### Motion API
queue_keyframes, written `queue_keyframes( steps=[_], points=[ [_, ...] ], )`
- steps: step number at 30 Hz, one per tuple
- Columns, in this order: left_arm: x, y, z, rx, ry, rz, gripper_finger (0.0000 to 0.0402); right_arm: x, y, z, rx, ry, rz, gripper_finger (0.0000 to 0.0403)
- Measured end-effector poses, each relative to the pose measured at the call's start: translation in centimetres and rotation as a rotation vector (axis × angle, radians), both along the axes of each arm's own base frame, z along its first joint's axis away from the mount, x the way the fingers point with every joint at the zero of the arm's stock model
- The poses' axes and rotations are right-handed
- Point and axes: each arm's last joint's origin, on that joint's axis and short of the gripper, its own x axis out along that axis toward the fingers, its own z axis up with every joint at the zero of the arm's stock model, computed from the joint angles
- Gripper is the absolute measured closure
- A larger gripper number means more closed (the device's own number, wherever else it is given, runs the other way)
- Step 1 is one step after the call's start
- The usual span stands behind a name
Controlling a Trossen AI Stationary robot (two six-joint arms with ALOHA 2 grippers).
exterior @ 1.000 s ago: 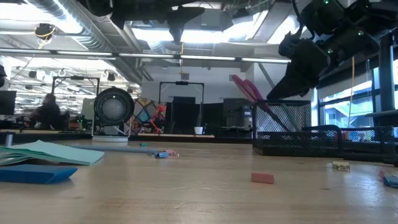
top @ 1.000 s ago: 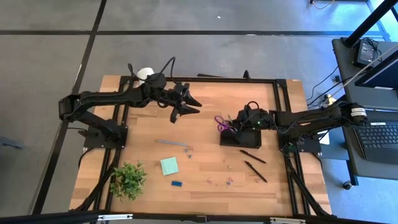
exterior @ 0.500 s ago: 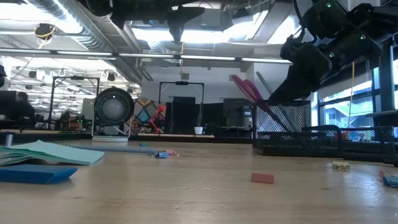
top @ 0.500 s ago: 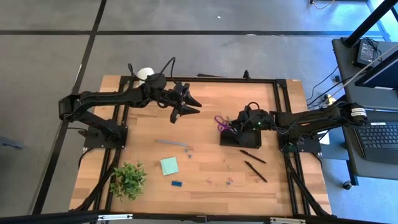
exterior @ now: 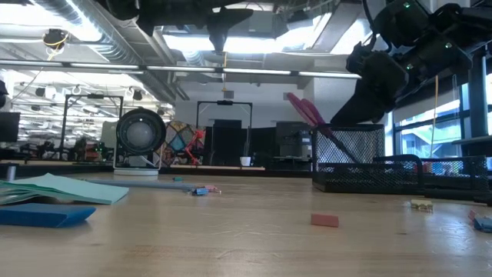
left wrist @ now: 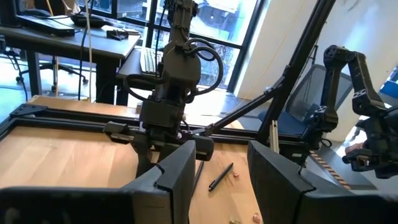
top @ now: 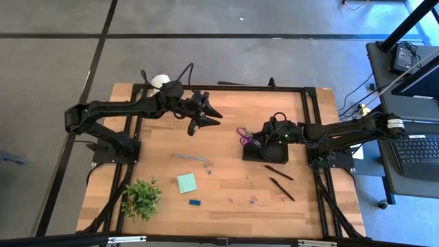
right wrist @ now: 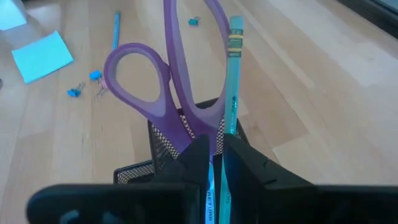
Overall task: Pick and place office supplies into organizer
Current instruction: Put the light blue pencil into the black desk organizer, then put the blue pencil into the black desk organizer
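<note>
A: From above: right end effector (top: 264, 136) over organizer (top: 265, 151), far nearer than left (top: 208, 115), partly open, idle.

B: Right wrist: fingers (right wrist: 200, 154) nearly together around upright pencil (right wrist: 234, 74), beside scissors (right wrist: 171, 87), both standing in organizer.

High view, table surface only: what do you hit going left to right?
Potted plant → light green notepad → purple scissors standing in the organizer → two black pens. The grey-green pen, blue block and clips overlap these in the order, so they are left out.
</note>
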Motion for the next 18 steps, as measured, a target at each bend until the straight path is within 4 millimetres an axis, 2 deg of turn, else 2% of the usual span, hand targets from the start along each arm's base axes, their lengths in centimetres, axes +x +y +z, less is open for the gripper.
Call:
queue_keyframes(
  steps=[3,9,14,18],
  points=[
    [-0.2,-0.1,0.3,-0.024,-0.001,-0.018,0.0261,0.0,0.0,0.5,0.003,0.027,0.000,0.0350],
    [-1.0,-1.4,1.3,0.000,-0.041,-0.205,0.0260,0.1,0.0,4.1,-0.025,0.062,0.020,0.0343],
    [-0.8,-3.4,1.3,-0.026,-0.028,-0.329,0.0248,0.5,0.0,7.8,-0.064,0.028,0.042,0.0295],
    [-0.7,-4.7,0.4,-0.090,0.096,-0.359,0.0241,0.9,-0.2,10.3,-0.071,-0.040,0.032,0.0253]
  ],
)
